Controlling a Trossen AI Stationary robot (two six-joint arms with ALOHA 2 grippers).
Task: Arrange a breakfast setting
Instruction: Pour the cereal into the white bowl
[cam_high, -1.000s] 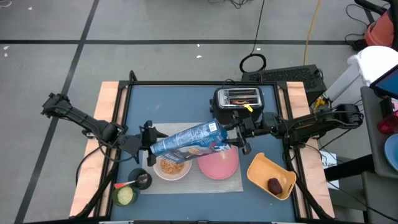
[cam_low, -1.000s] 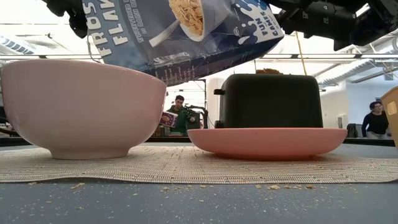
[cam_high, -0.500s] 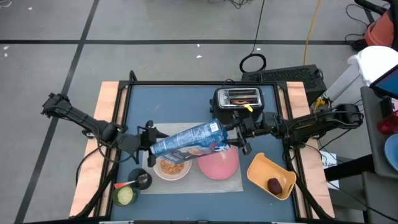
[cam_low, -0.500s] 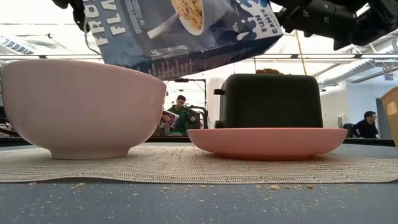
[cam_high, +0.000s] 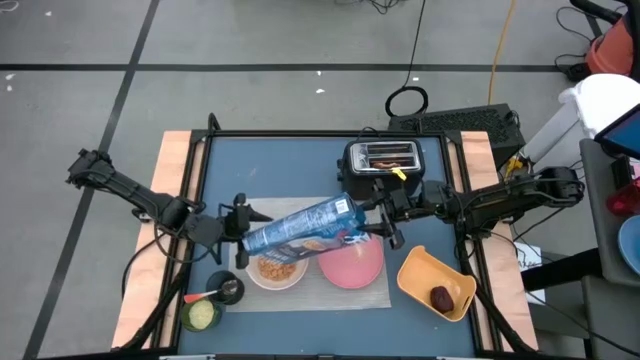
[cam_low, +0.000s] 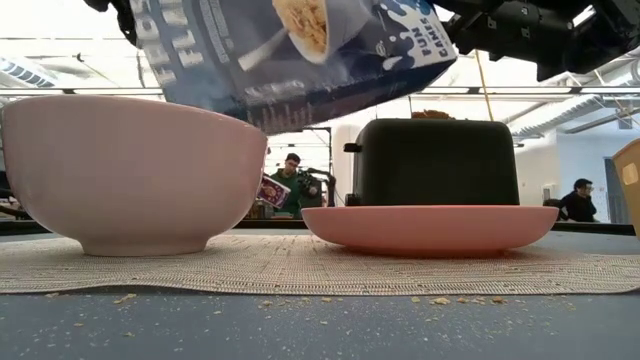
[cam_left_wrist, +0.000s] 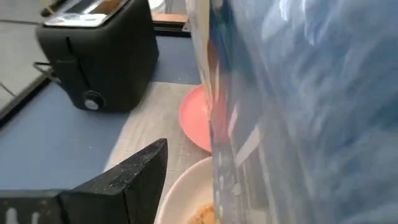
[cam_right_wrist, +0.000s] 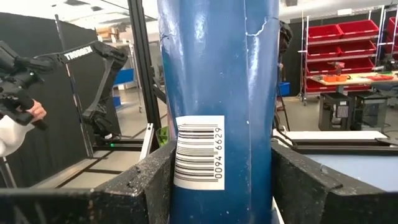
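Where held over bowl (cam_high: 277, 268), bag (cam_low: 300, 55) reads "FUN".

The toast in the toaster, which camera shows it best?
The high view: it looks straight down on the brown toast slice in the black toaster. The low view catches only its top edge; the left wrist view barely shows it; the right wrist view doesn't.

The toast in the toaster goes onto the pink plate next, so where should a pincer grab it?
By its exposed top edge, from straight above: the toast slice stands in the black toaster slot, only that edge showing.
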